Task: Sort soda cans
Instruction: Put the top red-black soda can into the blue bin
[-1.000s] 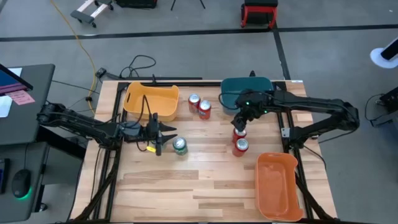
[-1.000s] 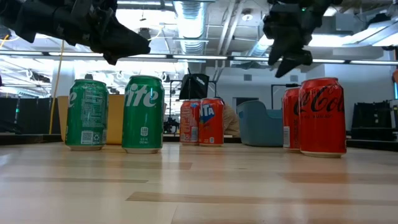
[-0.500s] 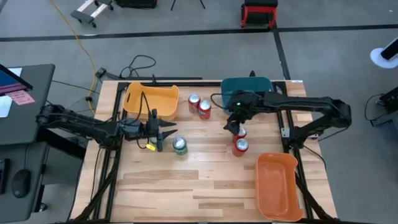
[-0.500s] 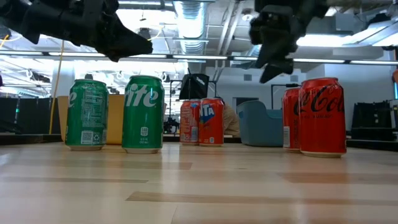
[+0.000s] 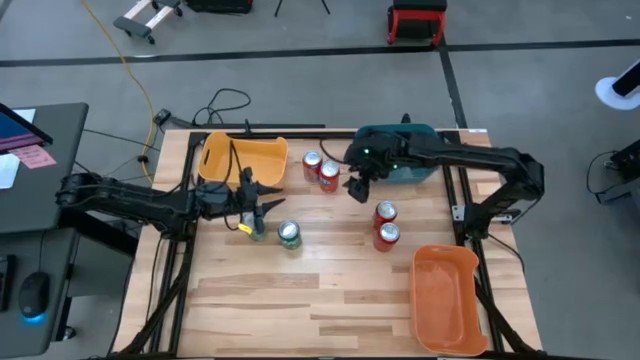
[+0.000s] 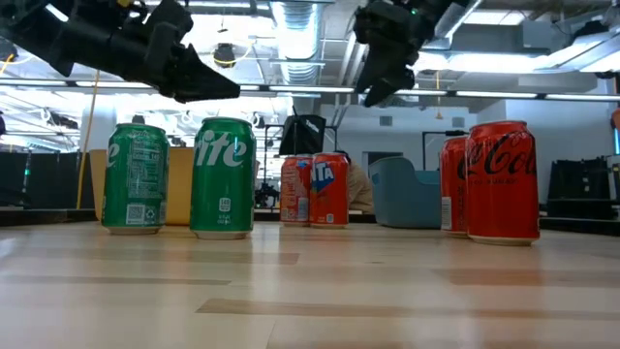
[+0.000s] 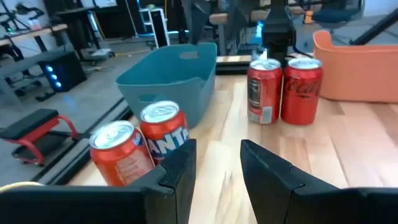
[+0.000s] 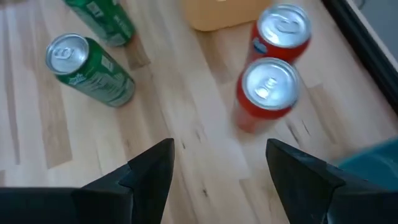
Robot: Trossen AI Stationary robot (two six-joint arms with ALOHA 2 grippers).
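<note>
Six soda cans stand upright on the wooden table. Two green cans [image 6: 136,177] [image 6: 223,177] are toward the left; in the high view one green can [image 5: 289,234] is plain and the other [image 5: 258,231] is partly under my left gripper [image 5: 265,200]. Two red cans [image 5: 312,162] [image 5: 328,173] stand by the yellow bin, two more [image 5: 385,213] [image 5: 386,235] toward the right. My left gripper [image 7: 217,168] hovers open above the green cans. My right gripper [image 8: 221,165] [image 5: 355,185] hovers open just right of the red pair by the yellow bin.
A yellow bin [image 5: 243,160] and a teal bin [image 5: 395,150] sit along the far edge, and an orange bin [image 5: 447,298] sits at the near right corner. Bare wood lies across the near half of the table [image 5: 300,300].
My right gripper has travelled from above the right-hand red pair toward the table's left and far side, ending beside the red pair near the yellow bin. It stayed open. No can has moved.
</note>
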